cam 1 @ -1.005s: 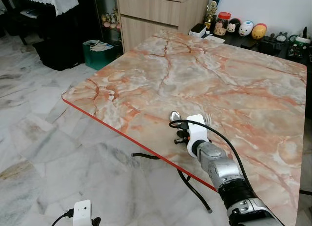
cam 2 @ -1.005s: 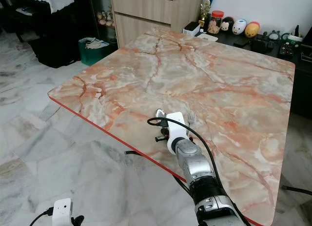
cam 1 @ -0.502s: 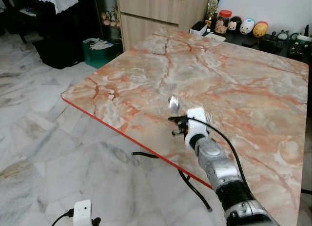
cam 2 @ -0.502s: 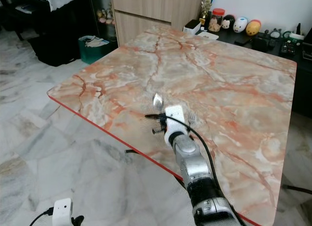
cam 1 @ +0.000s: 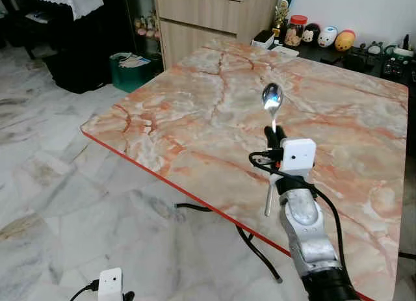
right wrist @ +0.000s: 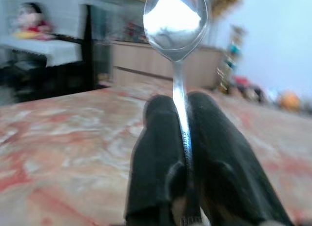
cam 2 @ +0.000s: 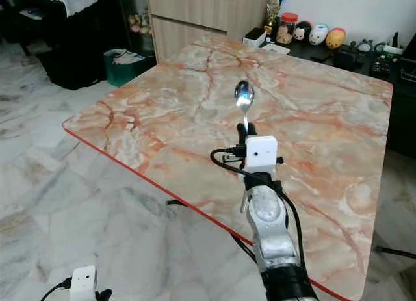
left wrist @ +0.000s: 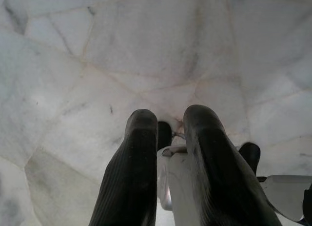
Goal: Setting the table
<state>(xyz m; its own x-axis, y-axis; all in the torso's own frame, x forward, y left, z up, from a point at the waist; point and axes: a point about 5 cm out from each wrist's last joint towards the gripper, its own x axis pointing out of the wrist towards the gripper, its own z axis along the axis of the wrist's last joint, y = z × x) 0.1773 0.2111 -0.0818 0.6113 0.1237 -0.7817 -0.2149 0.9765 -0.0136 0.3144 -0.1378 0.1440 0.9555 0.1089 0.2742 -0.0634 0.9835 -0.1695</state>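
A silver spoon point(cam 1: 272, 98) stands upright above the orange marble-patterned table point(cam 1: 195, 119), bowl up, its handle point(cam 1: 268, 203) between my right gripper's fingers. My right gripper point(cam 1: 272, 137) is shut on the handle over the table's near half; in the right wrist view the black fingers point(right wrist: 161, 157) pinch the spoon point(right wrist: 174, 21). My left gripper point(left wrist: 170, 116) hangs idle over the pale marble floor, its fingers a little apart with nothing between them.
The table's red near edge point(cam 1: 162, 179) runs diagonally, with black legs point(cam 1: 260, 249) below it. A wooden cabinet point(cam 1: 208, 18) and a green bin point(cam 1: 133, 70) stand behind the table. Jars and toys point(cam 1: 325, 38) line a dark counter at the back right.
My right gripper has lifted the spoon off the table near the edge, turned it bowl-up and moved it to the right and farther in.
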